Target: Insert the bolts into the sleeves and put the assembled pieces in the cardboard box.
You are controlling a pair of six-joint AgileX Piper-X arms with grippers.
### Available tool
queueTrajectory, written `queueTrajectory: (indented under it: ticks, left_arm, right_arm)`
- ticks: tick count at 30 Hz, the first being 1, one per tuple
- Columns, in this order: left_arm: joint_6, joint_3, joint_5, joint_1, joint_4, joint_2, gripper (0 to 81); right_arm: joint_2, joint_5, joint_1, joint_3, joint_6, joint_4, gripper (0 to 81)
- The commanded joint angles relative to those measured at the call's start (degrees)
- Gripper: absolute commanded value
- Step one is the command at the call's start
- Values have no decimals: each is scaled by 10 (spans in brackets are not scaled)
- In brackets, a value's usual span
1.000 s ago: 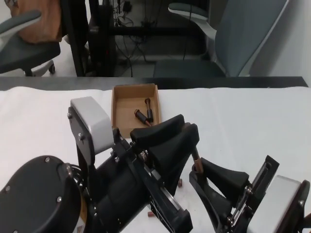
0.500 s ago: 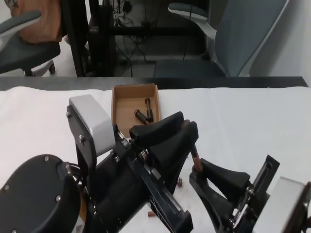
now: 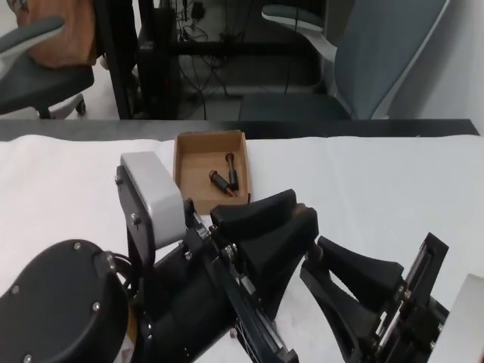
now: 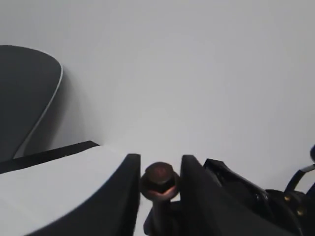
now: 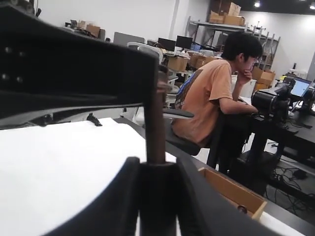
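Noted: left end effector (image 4: 159, 164) clenched on a bolt (image 4: 158, 179) at its head end. The right end effector (image 5: 157, 163) sat just beside it, gripping a sleeve (image 5: 157, 189). The bolt's shank ran straight to the sleeve's end. Both hung above the near part of the white tabletop (image 3: 378, 181). Farther back stood the cardboard box (image 3: 178, 170), with two assembled pieces (image 3: 227, 178) lying inside.

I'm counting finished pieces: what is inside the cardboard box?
Two assembled pieces lie inside the cardboard box, toward its right wall. An arm covers the box's near left corner, so anything there is hidden.
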Motion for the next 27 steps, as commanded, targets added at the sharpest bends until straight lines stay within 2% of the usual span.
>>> queueTrajectory:
  ticks: [1, 2, 7, 12, 15, 17, 19, 21, 23, 24, 27]
  left_arm:
    - [-29, 0, 32, -2, 34, -1, 563]
    - [-40, 0, 25, -2, 44, -1, 700]
    - [-67, 0, -5, -2, 65, -1, 700]
    - [-48, 0, -4, -2, -35, -3, 700]
    - [-46, 0, 5, -2, -58, -19, 700]
    - [-20, 0, 11, 0, 14, -42, 700]
    - [20, 0, 5, 9, 157, -67, 700]
    - [62, -9, 7, 36, 291, -74, 687]
    - [114, -22, 29, 77, 398, -63, 575]
    - [131, -29, 47, 111, 425, -49, 557]
    - [151, -54, 120, 187, 437, 6, 564]
  right_arm:
    - [-9, 1, 0, -8, 2, -28, 6]
    - [-9, -5, 0, -8, 2, -28, 6]
    - [-9, -9, 0, -8, 2, -28, 6]
    - [-4, 28, -1, -16, -16, 16, 6]
    - [3, 60, -22, -31, -21, 57, 6]
    - [9, 53, -56, -50, 0, 82, 6]
    - [16, 20, -95, -73, 5, 101, 6]
    - [29, -37, -144, -109, 9, 129, 6]
    - [52, -95, -192, -151, 20, 161, 6]
    - [70, -126, -210, -169, 28, 177, 6]
    - [137, -198, -257, -239, 57, 232, 6]
